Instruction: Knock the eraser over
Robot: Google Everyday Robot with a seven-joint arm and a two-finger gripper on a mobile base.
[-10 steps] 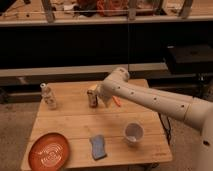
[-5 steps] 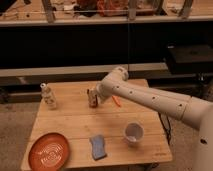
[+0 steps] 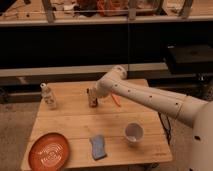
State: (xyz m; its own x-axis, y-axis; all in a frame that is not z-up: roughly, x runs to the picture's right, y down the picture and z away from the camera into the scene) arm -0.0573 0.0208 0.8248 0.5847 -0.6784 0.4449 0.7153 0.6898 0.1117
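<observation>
The eraser (image 3: 92, 98) is a small dark block with a reddish-brown and white face. It stands upright on the wooden table (image 3: 75, 125) near the back middle. My gripper (image 3: 95, 93) is at the end of the white arm that reaches in from the right. It sits right at the eraser's top right side, touching or nearly touching it. The gripper hides part of the eraser.
A clear bottle (image 3: 48, 96) stands at the back left. An orange plate (image 3: 49, 150) lies at the front left. A blue-grey pad (image 3: 98, 147) lies at the front middle. A white cup (image 3: 133, 132) stands front right. An orange stick (image 3: 116, 100) lies behind the arm.
The gripper has shifted slightly left toward the eraser. The eraser still stands in about the same spot.
</observation>
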